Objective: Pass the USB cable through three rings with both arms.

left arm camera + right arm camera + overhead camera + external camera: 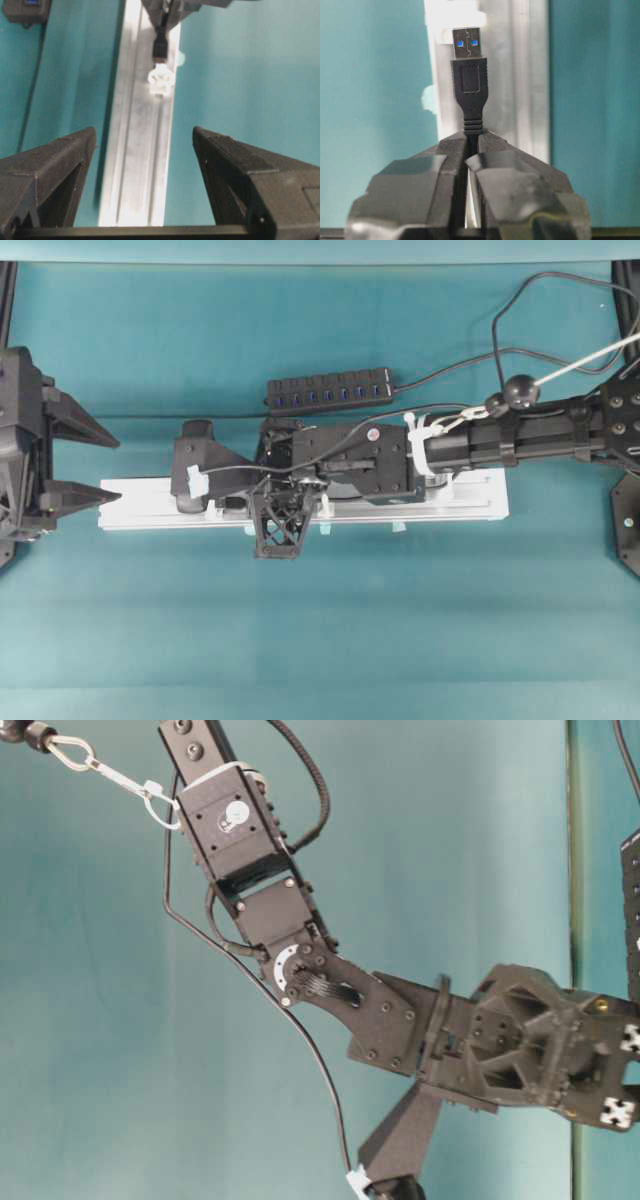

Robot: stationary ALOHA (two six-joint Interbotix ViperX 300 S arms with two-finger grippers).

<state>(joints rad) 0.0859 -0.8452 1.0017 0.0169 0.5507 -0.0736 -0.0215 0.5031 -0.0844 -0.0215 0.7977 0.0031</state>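
Observation:
My right gripper is shut on the USB cable just behind its plug, whose silver tip points along the silver rail at a white ring close ahead. In the left wrist view the plug hangs just short of that ring. My left gripper is open and empty, with one finger on either side of the rail's near end. Overhead, the right gripper reaches across over the rail, and the left gripper stands open at the rail's left end. The cable trails back along the right arm.
A long black multi-port hub lies behind the rail, and its own cord runs off to the right. The rail lies across the teal cloth. Loose black cord loops at the back right.

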